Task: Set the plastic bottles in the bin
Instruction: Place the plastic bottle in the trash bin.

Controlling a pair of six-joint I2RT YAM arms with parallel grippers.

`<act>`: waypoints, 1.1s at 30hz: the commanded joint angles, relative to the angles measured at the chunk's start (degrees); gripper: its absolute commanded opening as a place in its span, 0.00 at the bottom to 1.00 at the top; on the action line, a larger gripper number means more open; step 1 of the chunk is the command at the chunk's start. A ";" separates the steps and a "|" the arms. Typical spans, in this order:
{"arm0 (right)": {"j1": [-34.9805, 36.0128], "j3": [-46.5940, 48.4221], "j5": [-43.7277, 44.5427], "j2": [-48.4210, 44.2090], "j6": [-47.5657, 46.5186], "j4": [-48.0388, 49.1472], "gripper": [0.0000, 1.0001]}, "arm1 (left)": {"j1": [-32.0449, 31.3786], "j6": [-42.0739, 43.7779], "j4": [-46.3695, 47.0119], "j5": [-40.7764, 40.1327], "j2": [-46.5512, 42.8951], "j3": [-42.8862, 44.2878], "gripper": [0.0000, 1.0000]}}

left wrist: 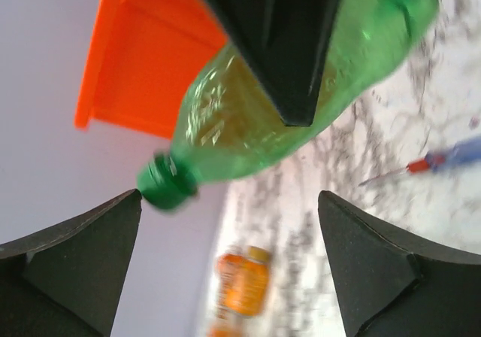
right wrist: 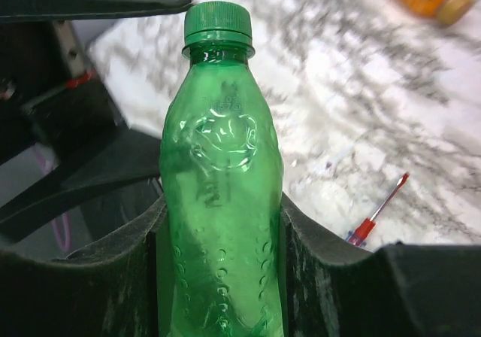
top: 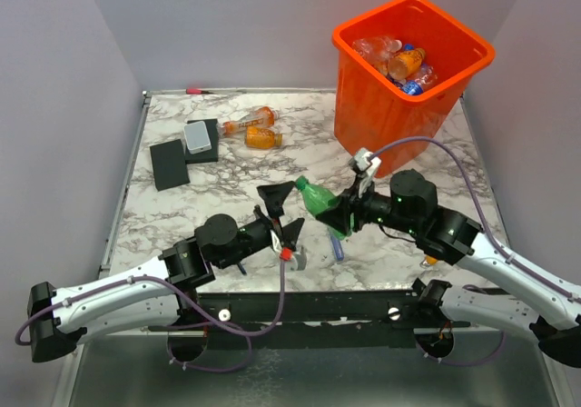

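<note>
A green plastic bottle [top: 313, 196] hangs above the middle of the table, and my right gripper [top: 336, 211] is shut on its lower body. In the right wrist view the bottle [right wrist: 222, 201] fills the gap between both fingers [right wrist: 331, 269], cap pointing away. My left gripper [top: 284, 214] stands open just left of the bottle's cap, holding nothing. The left wrist view shows the same bottle [left wrist: 218, 119] above the left gripper [left wrist: 229, 232]. Two orange bottles [top: 257, 129] lie at the back left. The orange bin [top: 363, 107] stands at the back right with several bottles [top: 404, 62] inside.
Two black blocks [top: 170, 163] and a grey piece [top: 197, 135] lie at the left. A blue-and-red screwdriver [top: 336, 243] lies under the grippers, also in the right wrist view [right wrist: 376, 217]. A red pen [top: 198, 90] lies at the back edge.
</note>
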 commanded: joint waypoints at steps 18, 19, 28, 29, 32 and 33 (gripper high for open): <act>-0.42 -5.34 15.65 2.08 21.02 54.34 0.31 | 0.94 -86.43 39.73 0.08 5.92 2.57 0.99; -0.42 -5.50 15.24 2.16 21.24 54.63 0.31 | 1.30 -87.01 39.73 1.75 6.74 3.63 0.99; -0.42 -6.93 11.44 1.42 22.35 55.57 0.31 | 4.44 -89.79 39.84 6.66 13.09 8.09 0.78; -0.42 -7.06 11.42 1.25 22.32 55.52 0.31 | 4.93 -90.56 39.37 6.92 13.76 8.61 0.78; -0.42 -7.16 11.42 0.71 21.66 54.67 0.32 | 5.71 -91.59 38.37 4.60 14.73 9.23 0.83; -0.41 -7.42 11.42 0.31 21.48 54.36 0.32 | 5.86 -91.56 37.66 3.41 14.66 9.26 0.90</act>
